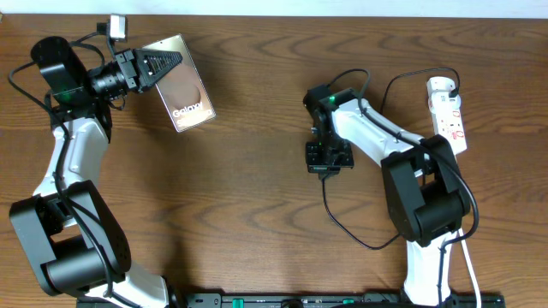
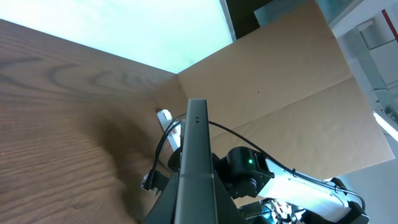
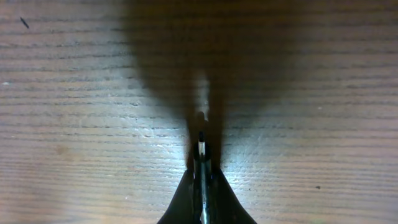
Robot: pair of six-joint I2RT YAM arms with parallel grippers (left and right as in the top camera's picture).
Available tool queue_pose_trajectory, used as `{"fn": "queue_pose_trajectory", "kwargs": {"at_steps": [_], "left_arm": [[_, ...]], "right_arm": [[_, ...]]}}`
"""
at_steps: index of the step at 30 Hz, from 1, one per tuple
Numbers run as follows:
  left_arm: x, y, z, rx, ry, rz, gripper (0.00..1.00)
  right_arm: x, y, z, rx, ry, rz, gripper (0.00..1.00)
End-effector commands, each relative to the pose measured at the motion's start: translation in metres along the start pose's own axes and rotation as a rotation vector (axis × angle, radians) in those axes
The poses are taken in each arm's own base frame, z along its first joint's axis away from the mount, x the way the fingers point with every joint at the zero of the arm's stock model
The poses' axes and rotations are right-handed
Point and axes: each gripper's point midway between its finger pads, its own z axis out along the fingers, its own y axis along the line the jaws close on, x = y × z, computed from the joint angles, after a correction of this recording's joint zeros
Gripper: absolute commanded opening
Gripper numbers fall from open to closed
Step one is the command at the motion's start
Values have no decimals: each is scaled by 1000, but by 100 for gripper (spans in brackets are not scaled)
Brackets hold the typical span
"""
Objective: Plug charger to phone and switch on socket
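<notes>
While the left tool (image 1: 174, 58) is clamped narrow on one edge of the phone (image 1: 188, 98), the slab juts out past its fingertips with the bronze face and white lettering turned up to the overhead camera; it is held up clear of the tabletop (image 1: 257, 214). The right tool (image 1: 327, 171) is well apart from it, across a wide stretch of bare wood, and is pinched shut on the connector tip of the charger (image 1: 342, 224). From that tool the thin black cable loops away over the wood and back toward the right arm's base. The socket (image 1: 449, 111) lies on the far side of the right arm from its tool, beside the tabletop's edge, with its thick white cord (image 1: 469, 257) running past the arm's base; that arm stands between the tool and the strip. Only the left wrist view shows the phone (image 2: 196, 149) edge-on, a thin grey bar rising between the fingers, with the socket (image 2: 164, 117) small beyond it and a brown cardboard panel (image 2: 280, 81) behind. Only the right wrist view shows the right tool (image 3: 201, 168) close above the wood, the charger (image 3: 201, 142) tip poking out between the closed fingers.
</notes>
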Motion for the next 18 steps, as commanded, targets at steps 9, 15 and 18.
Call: {"fn": "queue_pose_trajectory", "kwargs": {"at_steps": [9, 15, 18], "left_arm": [[5, -7, 1, 28, 34, 4, 7], [5, -7, 1, 29, 36, 4, 7], [5, -7, 1, 29, 36, 4, 7]], "right_arm": [[24, -3, 25, 79, 59, 18, 1], [34, -11, 39, 101, 101, 28, 1], [38, -14, 43, 110, 118, 35, 1]]}}
